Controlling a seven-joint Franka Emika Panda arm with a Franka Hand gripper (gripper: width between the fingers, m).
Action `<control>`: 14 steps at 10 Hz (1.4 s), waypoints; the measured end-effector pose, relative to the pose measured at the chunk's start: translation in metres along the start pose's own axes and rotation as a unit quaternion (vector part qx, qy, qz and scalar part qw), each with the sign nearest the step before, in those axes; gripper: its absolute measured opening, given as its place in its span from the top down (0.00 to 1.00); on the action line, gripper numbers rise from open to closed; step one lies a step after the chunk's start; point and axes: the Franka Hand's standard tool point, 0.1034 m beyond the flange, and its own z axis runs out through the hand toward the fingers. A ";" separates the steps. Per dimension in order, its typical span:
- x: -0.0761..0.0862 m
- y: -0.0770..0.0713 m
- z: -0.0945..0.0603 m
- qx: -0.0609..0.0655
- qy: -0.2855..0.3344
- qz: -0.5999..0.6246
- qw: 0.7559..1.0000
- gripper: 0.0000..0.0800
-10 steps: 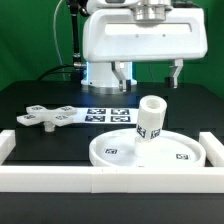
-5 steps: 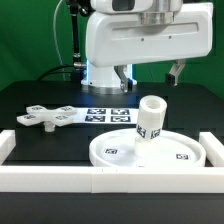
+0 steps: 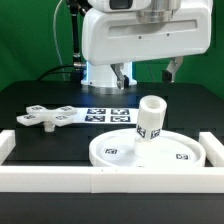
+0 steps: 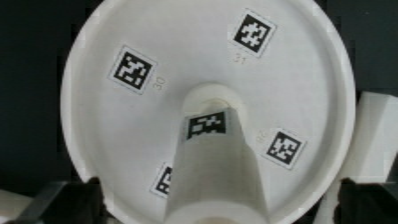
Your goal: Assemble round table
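Exterior view: the arm has lifted a touch since a second ago, jaws wide apart and empty above the worktop (image 3: 30, 95). The parts haven't budged. The white post (image 3: 151, 118) stands upright in the middle of the rimmed disc (image 3: 118, 152), tags showing, just behind the front rail (image 3: 100, 180). The cross-shaped piece (image 3: 47, 117) lies flat, well apart.
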 end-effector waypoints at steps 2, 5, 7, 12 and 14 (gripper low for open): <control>0.015 0.000 0.006 -0.001 0.007 0.007 1.000 0.19; 0.020 0.002 0.011 0.002 0.018 0.010 1.000 0.19; 0.020 0.002 0.012 0.003 0.018 0.010 1.000 0.19; 0.025 -0.001 0.025 0.003 0.013 0.003 1.000 0.19; 0.025 0.000 0.032 0.003 0.014 0.001 1.000 0.19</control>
